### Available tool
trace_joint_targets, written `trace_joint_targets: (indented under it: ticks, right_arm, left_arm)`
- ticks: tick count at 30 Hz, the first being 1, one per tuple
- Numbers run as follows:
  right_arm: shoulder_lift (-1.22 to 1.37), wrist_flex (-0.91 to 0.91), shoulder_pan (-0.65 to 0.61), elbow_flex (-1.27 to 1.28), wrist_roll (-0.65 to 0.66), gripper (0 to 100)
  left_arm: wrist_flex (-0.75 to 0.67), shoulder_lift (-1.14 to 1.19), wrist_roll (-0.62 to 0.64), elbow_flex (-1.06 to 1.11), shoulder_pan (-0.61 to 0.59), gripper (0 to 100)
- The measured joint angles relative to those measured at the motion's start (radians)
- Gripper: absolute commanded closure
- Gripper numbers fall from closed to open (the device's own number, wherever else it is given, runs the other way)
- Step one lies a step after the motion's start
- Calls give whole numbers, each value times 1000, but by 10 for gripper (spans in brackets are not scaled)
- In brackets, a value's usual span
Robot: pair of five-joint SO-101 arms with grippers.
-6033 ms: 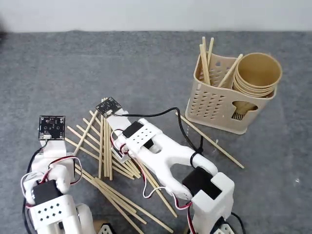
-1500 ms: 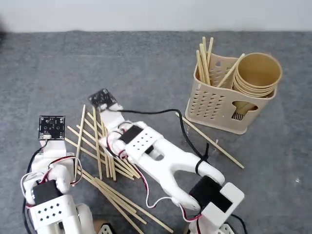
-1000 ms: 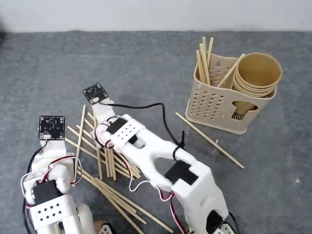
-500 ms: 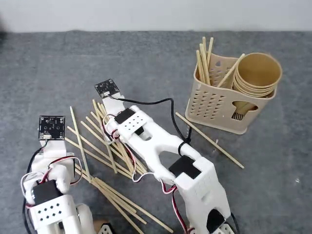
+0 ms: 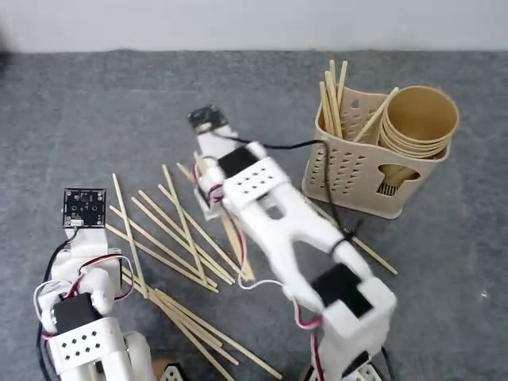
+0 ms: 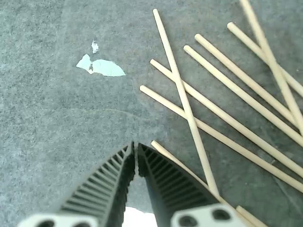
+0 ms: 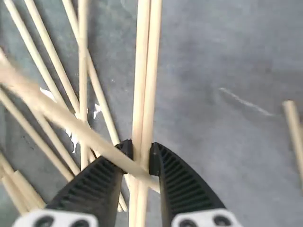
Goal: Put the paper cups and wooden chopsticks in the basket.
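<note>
The beige basket (image 5: 359, 171) stands at the back right with stacked paper cups (image 5: 419, 119) and several wooden chopsticks (image 5: 332, 89) upright in it. My right gripper (image 7: 138, 149) is shut on two chopsticks (image 7: 146, 71) held side by side; in the high view it (image 5: 210, 202) hangs left of the basket, above the pile's right edge. Several loose chopsticks (image 5: 171, 234) lie fanned over the grey mat. My left gripper (image 6: 136, 152) is shut on nothing, low over the mat beside chopsticks (image 6: 189, 113).
One chopstick (image 5: 353, 234) lies on the mat in front of the basket. The left arm (image 5: 79, 274) sits at the front left corner. A small pale scrap (image 6: 102, 68) marks the mat. Bare mat stretches across the back and the far right.
My right arm has lifted two chopsticks from the pile. Several loose chopsticks were pushed into a new fan. The left arm has not moved.
</note>
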Motion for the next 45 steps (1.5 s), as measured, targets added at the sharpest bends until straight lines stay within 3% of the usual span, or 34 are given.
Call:
trace_joint_targets:
  ticks: [9, 15, 33, 45]
  right_arm:
    - [-213, 32, 86, 0, 94, 991]
    - [-299, -48, 124, 0, 146, 991]
    - [-583, -212, 130, 0, 167, 991]
    - [-832, -247, 310, 17, 226, 991]
  left_arm:
    - [0, 0, 0, 0, 0, 986]
    - [0, 0, 0, 0, 0, 986]
    - [0, 0, 0, 0, 0, 986]
    - [0, 0, 0, 0, 0, 986]
